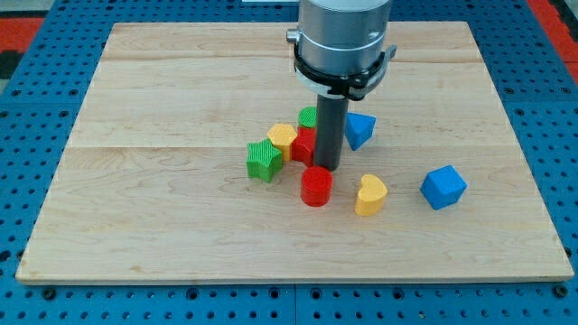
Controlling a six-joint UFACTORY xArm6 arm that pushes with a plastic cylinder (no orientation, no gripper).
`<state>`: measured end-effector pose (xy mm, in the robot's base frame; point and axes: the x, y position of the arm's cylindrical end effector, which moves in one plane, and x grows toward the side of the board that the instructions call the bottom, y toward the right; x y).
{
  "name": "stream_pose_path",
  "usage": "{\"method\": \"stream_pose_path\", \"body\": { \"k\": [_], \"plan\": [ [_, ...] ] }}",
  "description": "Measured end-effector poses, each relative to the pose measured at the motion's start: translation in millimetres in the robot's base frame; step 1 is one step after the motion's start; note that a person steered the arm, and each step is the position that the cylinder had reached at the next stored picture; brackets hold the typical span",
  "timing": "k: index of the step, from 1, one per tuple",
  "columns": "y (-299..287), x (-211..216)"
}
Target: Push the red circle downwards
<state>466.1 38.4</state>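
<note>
Resting my tip just above red circle | wooden board | blue pegboard | no gripper

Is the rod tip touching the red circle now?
Cannot tell. In the camera view my tip ends right at the top edge of the red circle; no gap shows, but contact is not plain.

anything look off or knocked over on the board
Nothing stands out. My tip sits just above the red circle, which stands flat. The yellow heart and blue cube rest apart, undamaged.
</note>
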Motion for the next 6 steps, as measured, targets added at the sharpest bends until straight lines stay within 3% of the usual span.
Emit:
{"method": "stream_pose_path", "body": {
  "k": [2,3,5,6],
  "plan": [
    [-21.1,-70.5],
    [-18.3,-80.9],
    [9.9,-5.2],
    [9.9,8.9]
  ]
}}
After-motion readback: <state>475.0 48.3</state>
